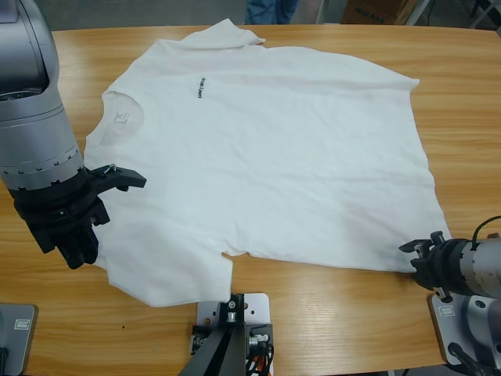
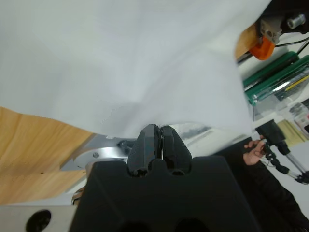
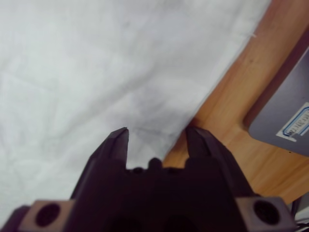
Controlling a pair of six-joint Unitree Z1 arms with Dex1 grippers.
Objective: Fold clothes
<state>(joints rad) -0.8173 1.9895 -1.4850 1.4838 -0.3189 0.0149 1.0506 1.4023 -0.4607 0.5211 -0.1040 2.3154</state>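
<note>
The white T-shirt [image 1: 274, 157] lies spread flat on the wooden table [image 1: 462, 102], neck to the left. Its small dark print [image 1: 202, 87] and neck label [image 1: 120, 117] face up. My left gripper [image 1: 74, 247] stands at the near sleeve by the shoulder. In the left wrist view it [image 2: 158, 130] is shut on the sleeve's edge, and the cloth puckers just above the tips. My right gripper [image 1: 413, 258] sits at the shirt's bottom corner. It [image 3: 159, 135] is open, and the edge of the cloth [image 3: 96, 72] runs in between the jaws.
A person in jeans [image 1: 270, 9] stands behind the table's far edge, beside a cardboard box [image 1: 376, 9]. In the left wrist view a person's hand [image 2: 251, 150] holds a small tripod [image 2: 277, 140] beyond the table, and green boards [image 2: 275, 77] lie there.
</note>
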